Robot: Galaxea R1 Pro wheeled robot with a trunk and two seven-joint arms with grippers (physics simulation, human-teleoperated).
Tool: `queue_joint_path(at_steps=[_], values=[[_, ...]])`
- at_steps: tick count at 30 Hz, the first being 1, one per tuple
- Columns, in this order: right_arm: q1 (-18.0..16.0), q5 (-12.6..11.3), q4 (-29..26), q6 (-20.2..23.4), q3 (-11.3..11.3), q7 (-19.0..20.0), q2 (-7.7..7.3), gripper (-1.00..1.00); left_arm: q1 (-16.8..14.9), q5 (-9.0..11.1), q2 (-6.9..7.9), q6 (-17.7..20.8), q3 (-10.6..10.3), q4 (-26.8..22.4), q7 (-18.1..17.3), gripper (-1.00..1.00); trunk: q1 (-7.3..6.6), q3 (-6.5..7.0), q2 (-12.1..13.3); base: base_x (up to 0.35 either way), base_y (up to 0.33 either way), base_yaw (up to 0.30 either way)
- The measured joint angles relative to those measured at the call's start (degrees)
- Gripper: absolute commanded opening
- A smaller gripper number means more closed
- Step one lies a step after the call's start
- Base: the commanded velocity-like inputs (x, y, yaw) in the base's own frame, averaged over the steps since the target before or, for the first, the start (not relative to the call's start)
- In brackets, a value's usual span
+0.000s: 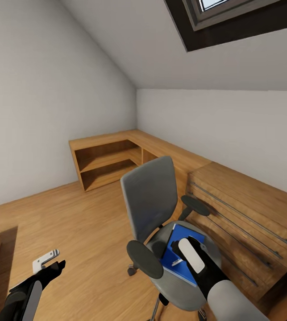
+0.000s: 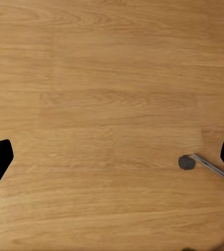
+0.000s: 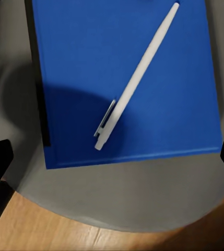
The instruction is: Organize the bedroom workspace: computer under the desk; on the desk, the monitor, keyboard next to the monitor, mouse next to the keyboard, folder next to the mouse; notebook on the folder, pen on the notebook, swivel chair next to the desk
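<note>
Over the swivel chair (image 1: 161, 223), right pincer (image 3: 112, 157) (spread) hovers above pen (image 3: 136, 78).

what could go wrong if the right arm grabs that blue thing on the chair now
1. The white pen lies loose on the blue folder; tilting the folder in a lift would likely roll it off onto the floor.
2. The folder lies flat on the swivel chair seat, so the open right gripper may push it rather than get under an edge.
3. The chair has wheels; pressing down could shift it.
</note>
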Motion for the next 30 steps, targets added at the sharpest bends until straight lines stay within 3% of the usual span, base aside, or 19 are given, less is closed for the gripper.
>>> queue_joint_path(at_steps=[21,26,27,30], values=[[-0.01,0.3,-0.36,-1.38,0.06,-0.25,0.0,1.0,0.0,-0.05,-0.07,0.1,0.0,0.18,0.0,1.0,0.0,0.0,0.0,0.0,0.0,0.0],[-0.01,2.27,-0.27,-2.9,0.35,-0.57,0.16,1.0,0.0,-0.05,-0.07,0.1,0.0,0.19,0.0,1.0,0.0,0.0,0.0,0.0,0.0,0.0],[-0.01,4.29,-0.23,-3.31,0.49,-1.21,0.3,1.0,0.0,-0.05,-0.07,0.1,0.0,0.2,0.0,1.0,0.0,0.0,0.0,0.0,0.0,0.0],[0.0,5.16,-0.22,-3.48,0.56,-1.94,0.37,1.0,0.0,-0.05,-0.07,0.1,0.0,0.2,0.0,1.0,0.0,0.0,0.0,0.0,0.0,0.0]])
